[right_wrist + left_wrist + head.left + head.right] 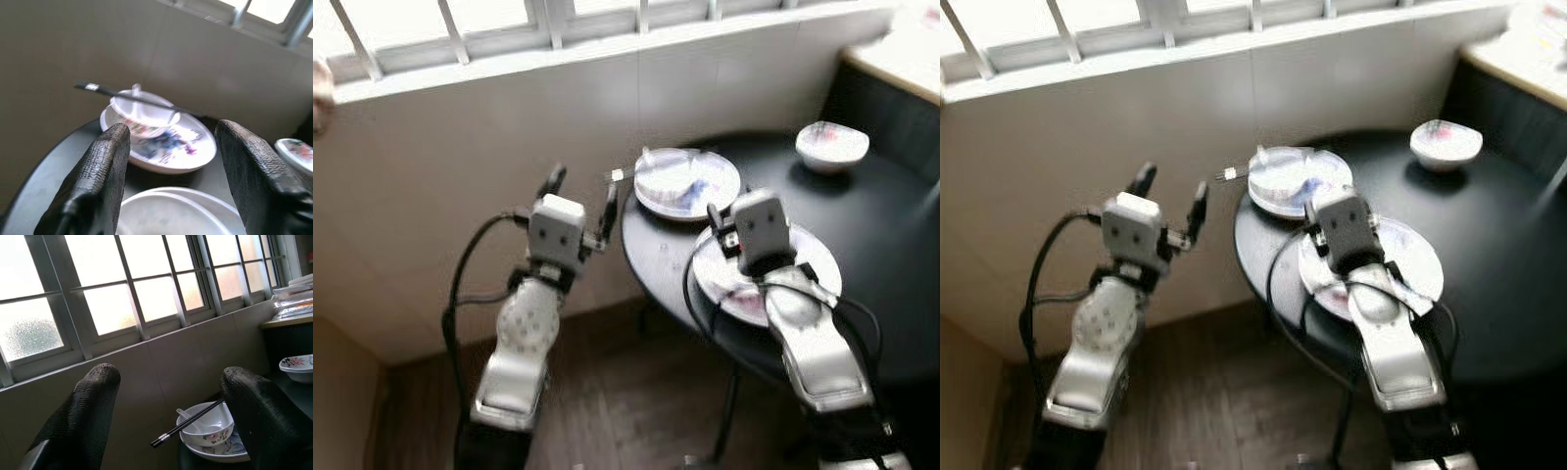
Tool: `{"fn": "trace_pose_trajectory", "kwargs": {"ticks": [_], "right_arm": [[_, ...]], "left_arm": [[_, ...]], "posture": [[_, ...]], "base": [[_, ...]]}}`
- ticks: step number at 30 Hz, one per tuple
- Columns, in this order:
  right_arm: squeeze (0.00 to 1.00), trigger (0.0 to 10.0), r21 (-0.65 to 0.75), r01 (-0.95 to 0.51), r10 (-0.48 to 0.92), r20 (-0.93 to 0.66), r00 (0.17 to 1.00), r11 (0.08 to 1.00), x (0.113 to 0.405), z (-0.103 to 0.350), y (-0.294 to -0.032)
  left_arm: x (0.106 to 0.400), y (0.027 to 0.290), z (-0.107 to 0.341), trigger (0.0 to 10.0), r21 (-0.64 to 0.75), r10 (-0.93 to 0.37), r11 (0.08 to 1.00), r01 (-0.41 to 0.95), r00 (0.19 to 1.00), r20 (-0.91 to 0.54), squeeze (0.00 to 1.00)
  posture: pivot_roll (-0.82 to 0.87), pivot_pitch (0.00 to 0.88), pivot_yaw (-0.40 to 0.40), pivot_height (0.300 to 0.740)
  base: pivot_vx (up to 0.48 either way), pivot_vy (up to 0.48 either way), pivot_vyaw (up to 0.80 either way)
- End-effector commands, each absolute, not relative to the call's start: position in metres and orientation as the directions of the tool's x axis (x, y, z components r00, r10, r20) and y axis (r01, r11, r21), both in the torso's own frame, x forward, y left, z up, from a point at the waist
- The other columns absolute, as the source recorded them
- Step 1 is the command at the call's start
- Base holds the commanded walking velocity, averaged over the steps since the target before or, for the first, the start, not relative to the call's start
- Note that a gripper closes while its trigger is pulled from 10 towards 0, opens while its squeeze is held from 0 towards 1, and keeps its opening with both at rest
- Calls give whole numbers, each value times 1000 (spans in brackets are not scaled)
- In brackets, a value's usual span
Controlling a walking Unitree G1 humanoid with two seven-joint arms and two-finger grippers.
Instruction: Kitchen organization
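Note:
A round black table [891, 235] carries a patterned far plate [717, 191] with a white bowl [210, 423] on it. Black chopsticks [188, 422] rest across that bowl, their tips jutting past the table's left edge, and a white spoon [185, 415] lies in the bowl. Closer to me lies a second white plate [815, 262]. My right gripper [172, 142] hovers open over this near plate, pointing toward the far plate. My left gripper [581, 196] is open in the air left of the table, close to the chopstick tips, holding nothing.
A small flowered bowl [831, 145] sits at the table's back right. A tiled wall [460, 166] with a barred window [122, 293] runs behind. A counter [901, 59] stands at the far right. Dark wood floor [626, 392] lies below my left arm.

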State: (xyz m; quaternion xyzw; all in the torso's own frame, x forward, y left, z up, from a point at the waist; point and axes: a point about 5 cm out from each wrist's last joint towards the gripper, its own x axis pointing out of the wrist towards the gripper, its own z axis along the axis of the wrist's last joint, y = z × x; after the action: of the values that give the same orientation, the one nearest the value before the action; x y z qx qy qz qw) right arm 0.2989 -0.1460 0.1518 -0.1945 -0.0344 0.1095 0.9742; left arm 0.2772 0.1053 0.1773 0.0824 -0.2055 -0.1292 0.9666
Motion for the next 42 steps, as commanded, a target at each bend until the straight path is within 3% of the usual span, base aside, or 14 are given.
{"fn": "trace_pose_trajectory", "kwargs": {"ticks": [1,20,42], "right_arm": [[0,10000,-372,-272,281,-31,959,888,297,143,-140],[0,10000,-233,-260,210,-222,952,937,313,131,-189],[0,10000,-115,-281,232,-319,919,953,313,110,-201]], "left_arm": [[279,109,176,10000,228,-279,952,206,888,365,0],[280,110,172,10000,226,-267,954,196,899,346,0],[282,111,169,10000,228,-266,953,197,905,331,0]], "posture": [[-161,0,43,740],[-162,0,37,740],[-158,0,41,740]], "base": [[0,0,0],[0,0,0],[0,0,0]]}}
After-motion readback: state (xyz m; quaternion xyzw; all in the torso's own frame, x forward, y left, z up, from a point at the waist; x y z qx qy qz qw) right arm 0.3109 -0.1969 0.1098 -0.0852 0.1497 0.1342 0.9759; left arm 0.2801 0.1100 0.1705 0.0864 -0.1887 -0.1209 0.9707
